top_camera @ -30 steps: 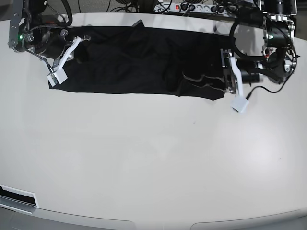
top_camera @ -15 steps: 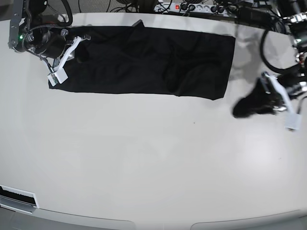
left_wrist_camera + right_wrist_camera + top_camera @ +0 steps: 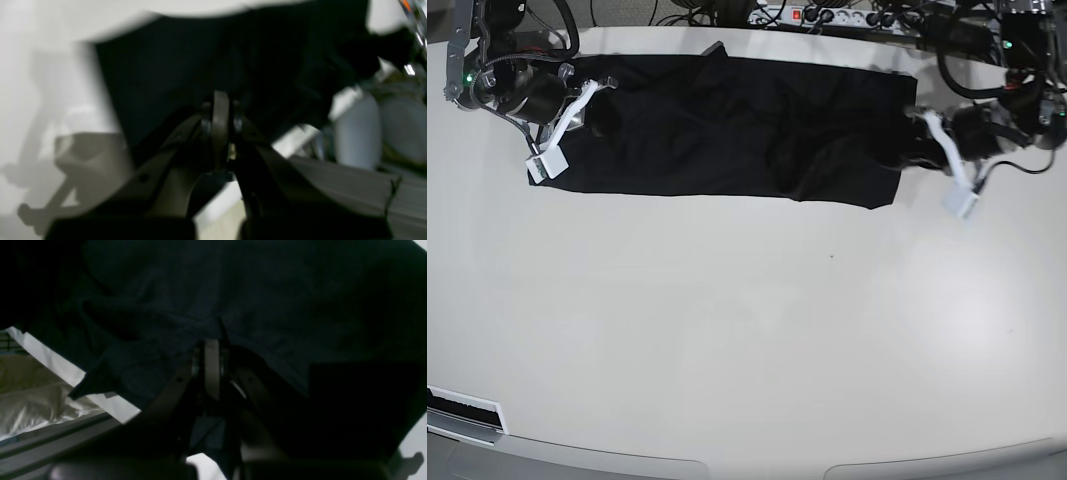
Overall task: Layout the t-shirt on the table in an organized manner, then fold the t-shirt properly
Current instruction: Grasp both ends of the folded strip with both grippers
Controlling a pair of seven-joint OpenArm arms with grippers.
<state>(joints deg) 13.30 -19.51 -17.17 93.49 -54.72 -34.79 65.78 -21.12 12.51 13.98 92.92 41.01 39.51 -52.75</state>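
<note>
The black t-shirt (image 3: 727, 125) lies as a long band across the far part of the white table (image 3: 747, 330). My right gripper (image 3: 599, 108) hovers above the shirt's left end. In the right wrist view it (image 3: 212, 343) is shut with t-shirt fabric (image 3: 267, 290) spread out below its tips. My left gripper (image 3: 909, 138) sits at the shirt's right edge. The blurred left wrist view shows it (image 3: 220, 100) shut, with the t-shirt (image 3: 173, 66) just past its tips. I cannot see whether it pinches any cloth.
A power strip (image 3: 827, 15) and cables lie along the table's far edge, just behind the shirt. Each arm's white camera bracket (image 3: 957, 195) hangs low over the tabletop. Grey robot parts (image 3: 367, 133) fill the right of the left wrist view.
My left gripper shut, swung out to the right off the shirt, and has come back to its right edge. The shirt's right end lies as it did before. The right arm has not moved.
</note>
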